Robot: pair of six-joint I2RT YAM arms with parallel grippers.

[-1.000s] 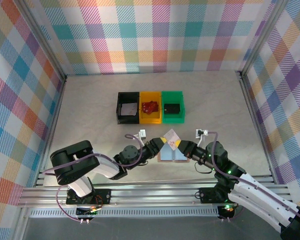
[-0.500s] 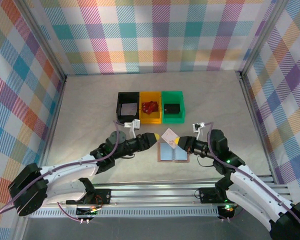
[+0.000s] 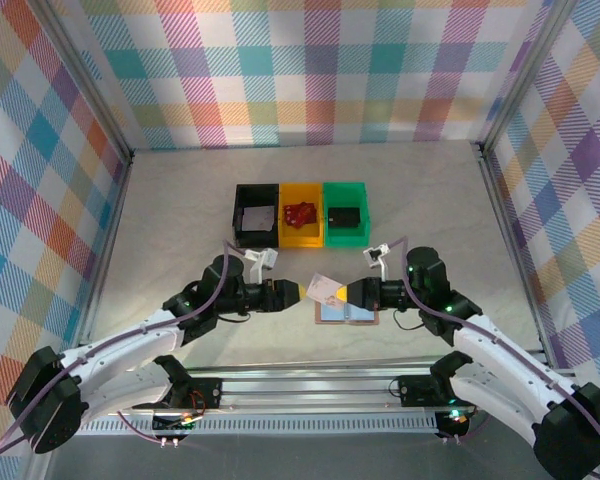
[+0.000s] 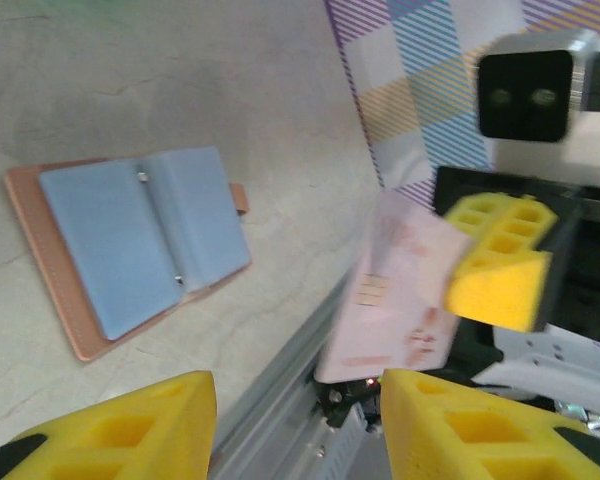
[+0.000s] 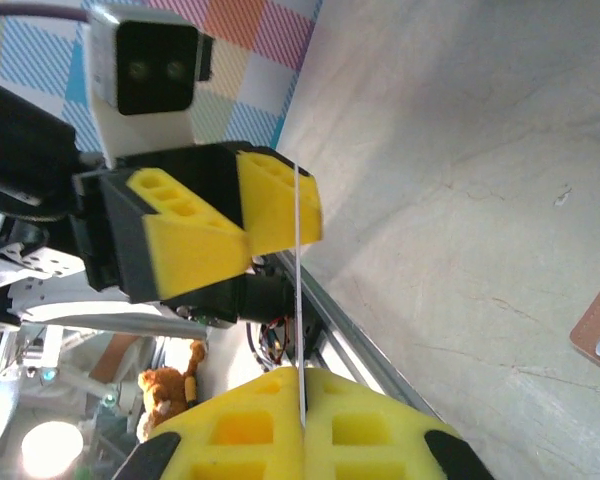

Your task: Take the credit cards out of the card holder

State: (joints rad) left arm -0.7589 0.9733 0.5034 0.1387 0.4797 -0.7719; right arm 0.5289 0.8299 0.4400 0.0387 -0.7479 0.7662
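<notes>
One credit card (image 4: 390,300) was out of the card holder (image 4: 120,240) — pinched by its edge between the closed fingers of the right gripper (image 3: 342,292) and held in the air. The left gripper (image 3: 296,292) faced it, fingers about half spread and empty, the card just ahead of their tips. The holder lay open on the table (image 3: 180,200) beneath the right fingers. Whether its pale blue panels hid more cards could not be told — any such remained to be drawn.

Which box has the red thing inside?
The yellow bin in the middle holds the red thing; the black bin and green bin beside it do not.
</notes>
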